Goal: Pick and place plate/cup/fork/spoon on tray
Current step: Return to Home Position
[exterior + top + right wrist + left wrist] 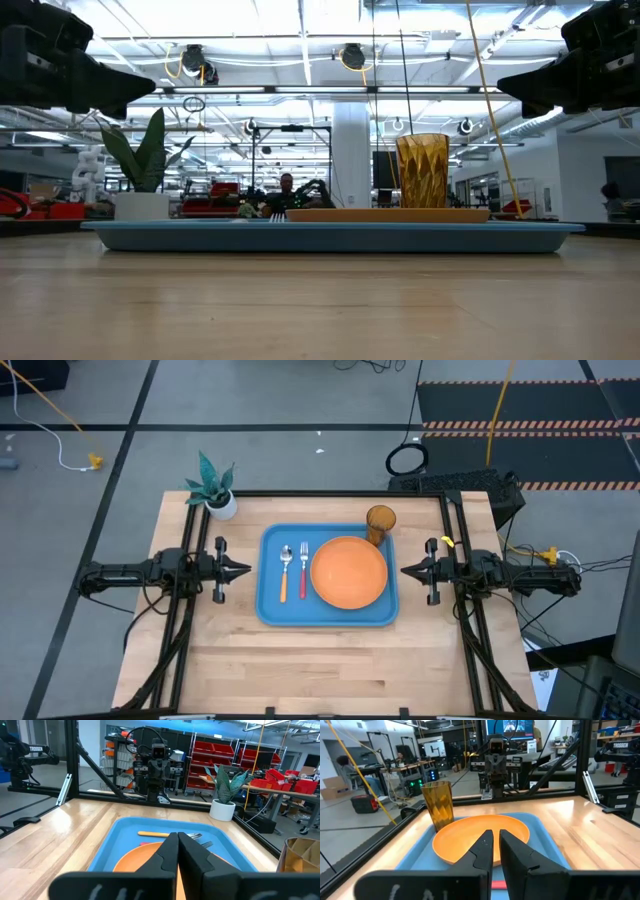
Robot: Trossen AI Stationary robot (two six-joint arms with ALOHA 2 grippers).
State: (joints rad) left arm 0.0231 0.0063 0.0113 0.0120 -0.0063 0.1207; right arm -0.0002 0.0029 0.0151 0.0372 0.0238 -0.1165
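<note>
Jaws on both grippers are drawn together with nothing between them: the left gripper [245,571] shows only a thin slit between its fingers [482,852], and the right gripper [405,570] has its tips meeting.

The plate [348,572] lies flat in the right half of the tray [270,610]. The cup [380,520] stands upright at the plate's far right edge, inside the tray's far right corner. The fork [303,568] lies just left of the plate, and the spoon [285,570] just left of the fork, side by side and apart, handles toward the near rim.

From table height the rim hides only the low parts of the things in the tray; the plate is a thin orange line and the cutlery is hard to make out. In the left wrist view the fingers cover the plate's near part. In the right wrist view the cup is cut off at the edge.

The grippers hover off the tray's short sides, one to each side. A potted plant [215,488] stands at the table's [320,660] far left corner.
</note>
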